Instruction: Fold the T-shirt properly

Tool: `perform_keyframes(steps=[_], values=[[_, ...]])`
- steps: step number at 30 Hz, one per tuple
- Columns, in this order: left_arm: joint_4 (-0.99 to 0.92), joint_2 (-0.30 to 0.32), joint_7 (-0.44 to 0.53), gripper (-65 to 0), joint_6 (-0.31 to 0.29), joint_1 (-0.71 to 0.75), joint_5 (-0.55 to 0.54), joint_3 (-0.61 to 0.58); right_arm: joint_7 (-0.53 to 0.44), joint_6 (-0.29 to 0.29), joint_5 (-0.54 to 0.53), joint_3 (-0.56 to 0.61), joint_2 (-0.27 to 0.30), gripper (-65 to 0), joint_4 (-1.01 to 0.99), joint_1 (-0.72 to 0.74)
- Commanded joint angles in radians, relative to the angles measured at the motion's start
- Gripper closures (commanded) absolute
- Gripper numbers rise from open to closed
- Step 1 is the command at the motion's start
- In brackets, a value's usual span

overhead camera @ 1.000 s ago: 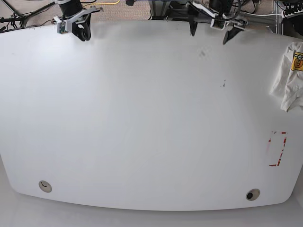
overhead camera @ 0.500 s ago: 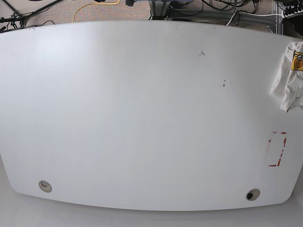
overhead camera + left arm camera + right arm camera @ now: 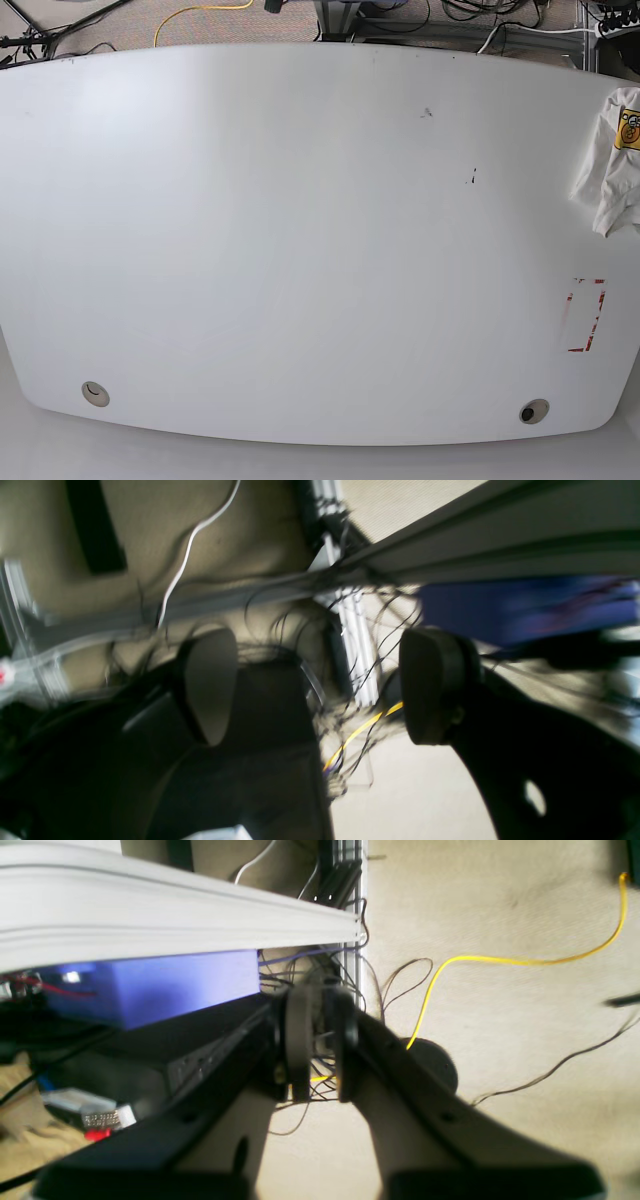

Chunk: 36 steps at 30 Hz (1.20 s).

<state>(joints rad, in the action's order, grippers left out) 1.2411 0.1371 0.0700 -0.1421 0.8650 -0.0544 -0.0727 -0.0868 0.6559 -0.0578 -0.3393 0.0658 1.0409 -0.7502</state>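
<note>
White T-shirt bunched at the right edge of the white tabletop in the base view, left hand spread wide and empty off the tabletop over cables, right hand nearly closed, empty

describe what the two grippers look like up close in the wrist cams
Both are matte black. The left gripper has broad curved arms ending in rounded oval pads. The right gripper has two long tapering black fingers with small holes along them. No markings or cables visible on either.
</note>
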Motion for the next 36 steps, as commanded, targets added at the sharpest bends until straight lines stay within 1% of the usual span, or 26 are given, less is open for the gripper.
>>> perform_keyframes(steps=[1,5,9,11,15,18,23,28,36], values=[[-0.085,-0.001,0.011,-46.7,-0.006,-0.023,-0.003,-0.006,-0.026,0.009,-0.007,-0.004,0.024,-7.1,-0.086,0.028],[-0.223,-0.001,0.012,-46.5,-0.006,-0.114,-0.003,-0.017,-0.032,0.009,-0.007,-0.002,0.05,-7.1,-0.221,0.099],[-0.344,-0.001,0.014,-46.5,-0.006,-0.183,-0.003,-0.037,-0.04,0.008,-0.004,-0.002,0.056,-7.1,-0.287,0.136],[-0.409,-0.001,0.014,-46.5,-0.006,-0.229,-0.003,-0.039,-0.04,-0.008,0.022,-0.002,0.056,-7.1,-0.313,0.157],[-0.536,-0.017,0.014,-46.5,-0.006,-0.313,-0.003,-0.036,-0.041,-0.092,0.106,-0.002,0.05,-7.1,-0.365,0.208],[-0.633,-0.021,0.014,-46.5,-0.003,-0.381,-0.003,-0.034,-0.041,-0.144,0.148,-0.004,0.045,-7.1,-0.408,0.252],[-0.803,-0.023,0.012,-46.5,-0.003,-0.493,-0.003,-0.034,-0.041,-0.186,0.184,-0.004,0.027,-7.3,-0.498,0.331],[-0.961,-0.023,0.012,-46.5,-0.003,-0.605,-0.005,-0.032,-0.041,-0.241,0.229,-0.004,0.027,-7.5,-0.6,0.409],[-1.101,-0.023,0.007,-46.5,-0.003,-0.717,-0.005,-0.032,-0.041,-0.318,0.315,-0.004,0.018,-7.9,-0.703,0.479]])
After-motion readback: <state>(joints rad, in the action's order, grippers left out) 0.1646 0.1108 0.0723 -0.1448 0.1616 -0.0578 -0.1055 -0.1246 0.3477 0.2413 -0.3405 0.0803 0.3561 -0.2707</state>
